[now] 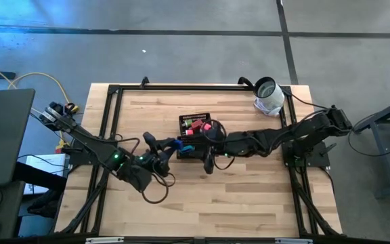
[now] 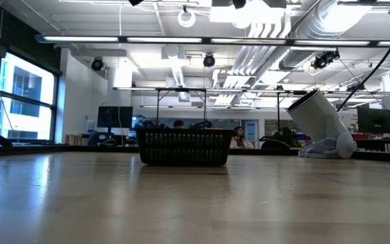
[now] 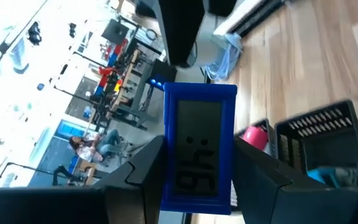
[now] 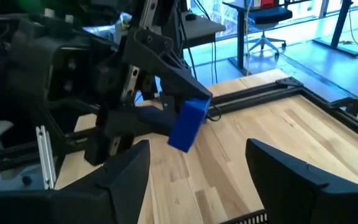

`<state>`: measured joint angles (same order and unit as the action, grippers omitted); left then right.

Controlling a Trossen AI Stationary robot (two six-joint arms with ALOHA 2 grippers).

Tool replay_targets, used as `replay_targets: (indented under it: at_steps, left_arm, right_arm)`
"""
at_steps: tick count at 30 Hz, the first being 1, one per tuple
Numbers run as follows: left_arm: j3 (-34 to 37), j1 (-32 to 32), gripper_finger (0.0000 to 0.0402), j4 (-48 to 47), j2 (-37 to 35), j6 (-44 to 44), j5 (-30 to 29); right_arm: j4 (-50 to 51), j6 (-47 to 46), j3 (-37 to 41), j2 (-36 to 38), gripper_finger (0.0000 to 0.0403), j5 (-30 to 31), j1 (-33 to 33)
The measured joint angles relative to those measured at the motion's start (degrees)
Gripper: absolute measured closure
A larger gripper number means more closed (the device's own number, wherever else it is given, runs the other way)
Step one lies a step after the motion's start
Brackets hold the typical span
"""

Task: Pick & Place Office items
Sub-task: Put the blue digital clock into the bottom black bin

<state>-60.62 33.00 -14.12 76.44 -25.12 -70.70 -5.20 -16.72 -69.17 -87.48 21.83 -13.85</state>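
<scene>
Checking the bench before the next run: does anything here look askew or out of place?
The white-and-grey roll at the table's far right corner leans tilted on crumpled material, not upright. Otherwise the left gripper holds a blue clock beside the black tray.

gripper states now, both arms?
Left gripper: shut on the blue clock, held above the table.
Right gripper: open, empty, by the black tray.

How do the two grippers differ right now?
The left gripper is shut on the blue clock, held clear of the table; the right gripper stands open and empty. The left gripper sits beside the black tray, while the right one reaches in from the other side. Both hover near the tray.
</scene>
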Motion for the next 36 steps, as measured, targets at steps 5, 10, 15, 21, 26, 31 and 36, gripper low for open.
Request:
replay_targets:
  at_steps: [5,10,15,21,26,31,36]
  left_arm:
    - [0.0,-0.01,0.0259,6.23,0.53,-6.4,-0.13]
    - [-0.03,-0.01,0.0259,10.12,1.95,-10.88,-0.64]
    - [-0.03,-0.42,0.0259,11.85,3.41,-13.05,-1.51]
    - [-0.03,-1.05,0.026,12.75,3.87,-13.26,-1.6]
    - [-0.04,-1.04,0.026,17.12,3.85,-16.39,-1.18]
    - [-0.04,-1.04,0.026,19.39,3.85,-18.62,-0.51]
    - [-0.04,-1.04,0.026,19.86,3.85,-18.6,0.35]
  right_arm:
    - [-2.22,-1.33,-0.01,-1.12,0.0151,-2.94,1.26]
    - [-4.3,-1.45,-0.11,-1.98,0.0151,-4.07,1.84]
    - [-5.1,-1.45,0.02,-2.2,0.0151,-5.34,2.04]
    - [-5.89,-1.44,0.01,-2.19,0.0151,-5.53,2.01]
    - [-5.81,-1.43,0.0,-2.19,0.0151,-5.58,2.01]
    - [-6.18,-1.43,0.0,-2.17,0.0151,-5.54,2.01]
    - [-6.18,-1.43,0.0,-2.16,0.0152,-5.34,2.01]
